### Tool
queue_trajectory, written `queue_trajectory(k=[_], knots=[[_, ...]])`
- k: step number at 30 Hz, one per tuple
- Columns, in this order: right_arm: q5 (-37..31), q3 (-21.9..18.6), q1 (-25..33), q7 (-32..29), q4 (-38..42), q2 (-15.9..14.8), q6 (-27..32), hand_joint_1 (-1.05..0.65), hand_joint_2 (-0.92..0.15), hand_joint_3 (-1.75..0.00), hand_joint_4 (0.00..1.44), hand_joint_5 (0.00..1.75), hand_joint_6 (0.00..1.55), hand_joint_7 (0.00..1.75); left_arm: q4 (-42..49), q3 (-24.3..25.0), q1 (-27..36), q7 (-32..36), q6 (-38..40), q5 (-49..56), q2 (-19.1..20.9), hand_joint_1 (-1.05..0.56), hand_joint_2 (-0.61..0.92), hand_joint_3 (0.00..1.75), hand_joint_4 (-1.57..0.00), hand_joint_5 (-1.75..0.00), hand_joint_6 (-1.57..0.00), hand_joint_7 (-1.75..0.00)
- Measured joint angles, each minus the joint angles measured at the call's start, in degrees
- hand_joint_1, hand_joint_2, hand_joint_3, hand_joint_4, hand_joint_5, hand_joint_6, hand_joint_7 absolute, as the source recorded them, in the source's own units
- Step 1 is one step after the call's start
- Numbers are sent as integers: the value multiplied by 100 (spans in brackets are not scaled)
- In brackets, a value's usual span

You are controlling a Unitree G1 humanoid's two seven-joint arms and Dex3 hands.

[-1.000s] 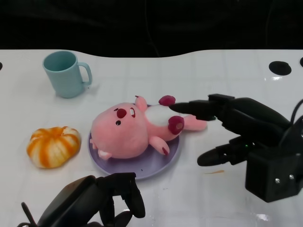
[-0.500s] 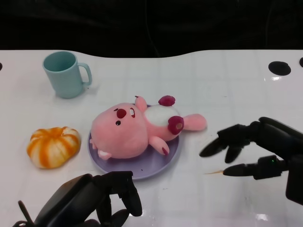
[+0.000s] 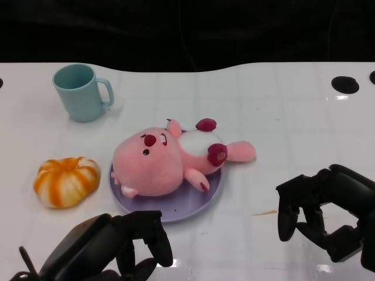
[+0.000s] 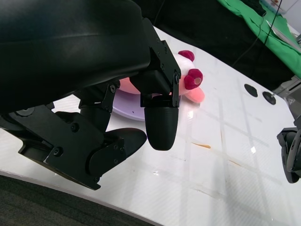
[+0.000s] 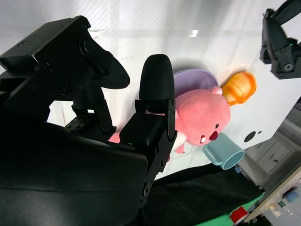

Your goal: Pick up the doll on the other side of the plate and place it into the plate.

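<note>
White table point(image 3: 281, 105) bears teal mug point(image 3: 80, 92); purple plate point(image 3: 187, 205); orange pumpkin point(image 3: 65, 180).

You will find no text, label, brand, number or sign that can be read in any of these views.
</note>
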Motion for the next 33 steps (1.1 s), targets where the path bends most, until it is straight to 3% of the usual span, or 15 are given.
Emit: queue_trajectory(k=[9, 15, 22, 33], knots=[[-220, 57, 61, -409, 585, 172, -510, -2, -34, -137, 82, 175, 70, 162, 103, 139, 90, 1, -263, -168, 26, -20, 61, 100, -68, -168, -67, -133], [-432, 144, 57, -515, 802, 196, -699, -5, -34, -137, 91, 175, 71, 162, 152, 208, 170, 2, -424, -231, 40, -21, 62, 98, -67, -168, -67, -132], [-594, 247, 19, -592, 947, 204, -876, -6, -32, -136, 85, 175, 72, 158, 257, 249, 181, 3, -614, -243, 68, -19, 63, 97, -66, -167, -66, -133], [-720, 261, -28, -623, 1020, 210, -1014, -7, -33, -137, 90, 175, 76, 156, 271, 263, 186, 2, -622, -277, 99, -20, 64, 96, -66, -168, -65, -136]])
